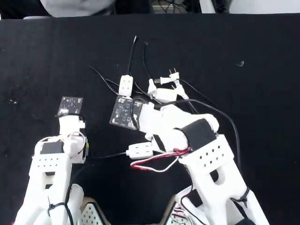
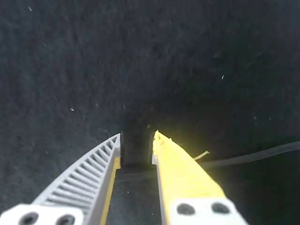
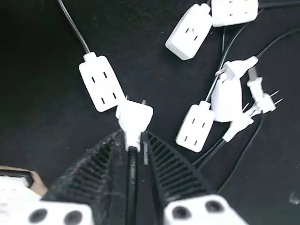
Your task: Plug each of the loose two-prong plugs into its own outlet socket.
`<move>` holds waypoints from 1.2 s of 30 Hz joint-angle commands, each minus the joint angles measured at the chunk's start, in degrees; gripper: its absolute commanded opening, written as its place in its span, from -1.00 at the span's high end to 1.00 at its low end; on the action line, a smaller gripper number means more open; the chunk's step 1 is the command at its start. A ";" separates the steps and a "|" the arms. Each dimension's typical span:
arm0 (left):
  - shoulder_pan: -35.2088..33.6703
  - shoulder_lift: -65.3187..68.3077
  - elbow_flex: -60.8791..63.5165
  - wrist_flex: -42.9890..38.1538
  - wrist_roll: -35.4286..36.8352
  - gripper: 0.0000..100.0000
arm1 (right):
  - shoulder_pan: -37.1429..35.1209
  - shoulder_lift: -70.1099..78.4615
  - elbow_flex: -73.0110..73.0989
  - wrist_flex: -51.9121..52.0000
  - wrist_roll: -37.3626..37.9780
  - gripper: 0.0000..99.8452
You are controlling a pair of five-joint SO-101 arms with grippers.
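Note:
My right gripper (image 3: 133, 136) is shut on a white two-prong plug (image 3: 134, 116) by its rear end, with its black cord running back between the fingers. The prongs point past the corner of a white outlet socket (image 3: 101, 87) lying close in front of it. In the high view this gripper (image 1: 123, 112) sits just above that socket (image 1: 125, 86). Three loose plugs (image 3: 260, 96) lie tangled with cords to one side. My left gripper (image 2: 137, 138) hovers over the bare black mat, slightly open with nothing between its fingers; it is at the left (image 1: 70, 107).
More white sockets lie around: two near each other (image 3: 189, 31) and one beside the loose plugs (image 3: 197, 126). Black cords (image 1: 225, 115) loop across the mat's middle. A thin cord (image 2: 253, 154) runs near the left gripper.

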 commanded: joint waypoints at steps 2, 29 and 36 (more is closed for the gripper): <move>0.31 -0.35 0.22 -1.05 0.35 0.77 | 1.32 6.81 -4.53 -2.20 3.43 0.98; 0.40 -0.26 3.21 -6.59 0.62 0.77 | -2.20 19.82 -12.09 4.40 28.13 0.98; 0.40 -0.26 3.21 -6.59 0.62 0.77 | -5.19 20.18 -12.35 2.37 28.13 0.98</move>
